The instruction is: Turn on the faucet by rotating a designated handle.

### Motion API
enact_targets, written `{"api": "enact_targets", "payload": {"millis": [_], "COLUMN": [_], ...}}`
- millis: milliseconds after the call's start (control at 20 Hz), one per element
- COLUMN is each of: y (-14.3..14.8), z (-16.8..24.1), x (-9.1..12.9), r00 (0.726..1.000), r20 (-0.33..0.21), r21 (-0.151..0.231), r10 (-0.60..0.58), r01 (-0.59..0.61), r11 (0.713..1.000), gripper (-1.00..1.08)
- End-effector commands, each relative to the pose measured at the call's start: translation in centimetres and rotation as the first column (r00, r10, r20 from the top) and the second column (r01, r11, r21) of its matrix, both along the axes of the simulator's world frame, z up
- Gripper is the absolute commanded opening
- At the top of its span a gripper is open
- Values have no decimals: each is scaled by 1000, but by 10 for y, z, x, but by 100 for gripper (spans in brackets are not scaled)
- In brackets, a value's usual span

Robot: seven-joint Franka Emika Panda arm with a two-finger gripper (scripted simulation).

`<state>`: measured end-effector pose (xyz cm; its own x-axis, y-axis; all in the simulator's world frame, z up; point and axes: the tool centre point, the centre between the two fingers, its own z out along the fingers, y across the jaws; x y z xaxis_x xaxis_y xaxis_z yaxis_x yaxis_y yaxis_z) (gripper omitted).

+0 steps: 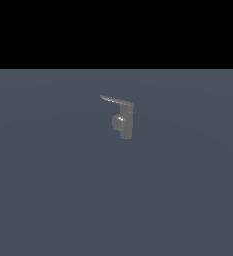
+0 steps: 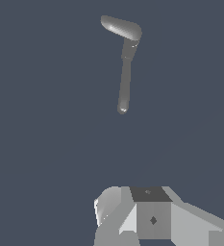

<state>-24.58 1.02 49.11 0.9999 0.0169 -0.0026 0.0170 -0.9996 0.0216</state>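
Faucet [image 1: 125,121] upright mid-bench [image 1: 48,190], handle [image 1: 115,100] reaching from its top toward exterior view's left. Pincer [image 2: 132,218] partly seen in wrist view, well apart from faucet; opening cannot be told

Faucet [image 1: 125,120] upright near the middle of the floor [image 1: 48,200] in the exterior view, handle [image 1: 115,100] on top of its body pointing to about 10 o'clock, rounded stub at 9 o'clock on the body, gripper parts [image 2: 152,218] well apart from the faucet in the wrist view

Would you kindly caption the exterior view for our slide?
Small grey faucet on a plain floor, handle pointing toward the exterior view's left.
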Motion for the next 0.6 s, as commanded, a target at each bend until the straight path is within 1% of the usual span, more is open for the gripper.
{"api": "enact_targets", "payload": {"millis": [0, 150, 400, 550], "y": [0, 1, 3, 3], "z": [0, 0, 0, 0], "x": [0, 1, 3, 2], "r00": [1000, 1000, 1000, 1000], "r20": [0, 0, -1, -1], "r21": [0, 7, 35, 38], "r10": [0, 4, 25, 30], "r01": [0, -4, -25, -30], "r11": [1000, 1000, 999, 999], "gripper": [-100, -100, -100, -100]}}
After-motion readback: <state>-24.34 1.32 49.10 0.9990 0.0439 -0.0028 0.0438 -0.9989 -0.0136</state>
